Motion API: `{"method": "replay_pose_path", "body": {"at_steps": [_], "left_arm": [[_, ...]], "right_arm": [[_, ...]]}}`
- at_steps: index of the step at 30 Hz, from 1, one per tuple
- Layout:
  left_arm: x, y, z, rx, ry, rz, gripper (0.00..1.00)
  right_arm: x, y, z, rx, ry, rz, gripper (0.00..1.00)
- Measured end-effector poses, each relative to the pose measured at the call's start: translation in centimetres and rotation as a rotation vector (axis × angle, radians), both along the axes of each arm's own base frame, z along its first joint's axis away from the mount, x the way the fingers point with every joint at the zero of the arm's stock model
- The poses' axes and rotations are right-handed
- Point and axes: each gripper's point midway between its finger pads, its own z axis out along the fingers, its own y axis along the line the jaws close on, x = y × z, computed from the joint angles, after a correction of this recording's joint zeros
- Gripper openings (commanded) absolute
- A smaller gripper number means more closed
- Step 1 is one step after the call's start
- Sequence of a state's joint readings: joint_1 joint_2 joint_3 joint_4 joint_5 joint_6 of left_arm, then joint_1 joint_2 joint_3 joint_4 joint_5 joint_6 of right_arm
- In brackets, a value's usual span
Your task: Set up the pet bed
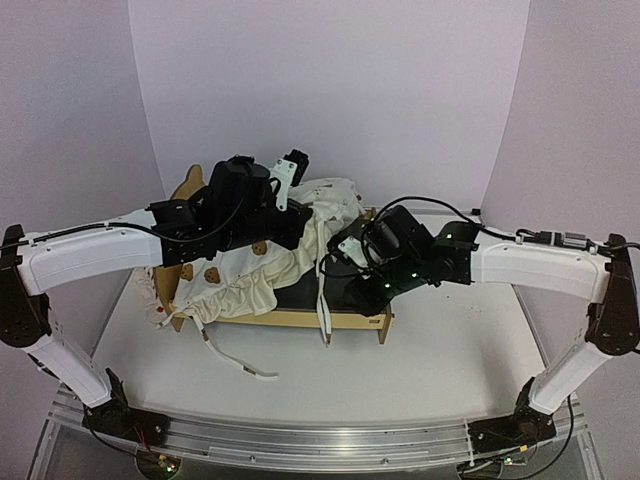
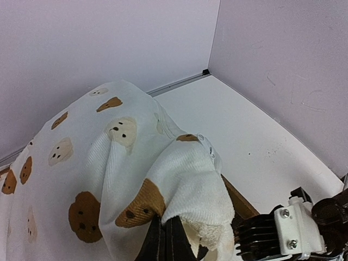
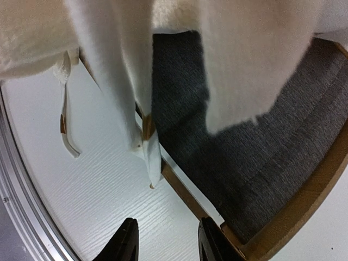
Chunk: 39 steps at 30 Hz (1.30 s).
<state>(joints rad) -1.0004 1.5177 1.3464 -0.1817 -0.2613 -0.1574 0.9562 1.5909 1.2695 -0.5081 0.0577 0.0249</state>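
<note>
The pet bed [image 1: 300, 318] is a light plywood frame with a dark grey felt base [image 3: 255, 163], standing mid-table with its eared headboard to the left. The cream bear-print cushion [image 1: 250, 275] is draped over it, one part lifted. My left gripper [image 1: 300, 228] is above the bed. In the left wrist view that gripper [image 2: 168, 242] is shut on a fold of the cushion [image 2: 109, 163]. My right gripper [image 1: 338, 262] hovers by the bed's front right. In its wrist view it [image 3: 168, 242] stands open with nothing in it, above the table beside the front rail [image 3: 190, 198].
A cushion tie [image 3: 149, 157] hangs over the front rail [image 1: 322, 310]. Another tie [image 1: 235, 362] trails on the white table in front of the bed. The right arm's wrist [image 2: 288, 234] is close to the lifted cushion. Purple walls enclose the back and sides.
</note>
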Motion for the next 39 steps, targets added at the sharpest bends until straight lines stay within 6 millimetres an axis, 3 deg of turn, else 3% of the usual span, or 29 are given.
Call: {"method": "replay_pose_path", "body": {"at_steps": [8,17,30,34,39], "left_arm": [[-0.2,0.0,0.2,-0.005,0.0,-0.008,0.0],[-0.4,-0.1,0.5,-0.015,0.0,-0.022,0.0],[-0.5,-0.1,0.5,-0.015,0.001,-0.025,0.0],[-0.5,-0.1,0.5,-0.015,0.002,-0.026,0.0],[-0.5,-0.1,0.5,-0.016,0.003,-0.029,0.0]], "right_arm": [[1.6,2.8,-0.7,0.075,-0.064,0.033,0.35],[2.0,4.0,-2.3,0.133,-0.071,0.054,0.31],[2.3,5.1,-2.6,0.283,-0.089,0.034,0.3],[2.9,5.3,-2.1,0.312,-0.116,0.014,0.26],[3.5,5.4,-1.4,0.341,-0.144,-0.011,0.08]]}}
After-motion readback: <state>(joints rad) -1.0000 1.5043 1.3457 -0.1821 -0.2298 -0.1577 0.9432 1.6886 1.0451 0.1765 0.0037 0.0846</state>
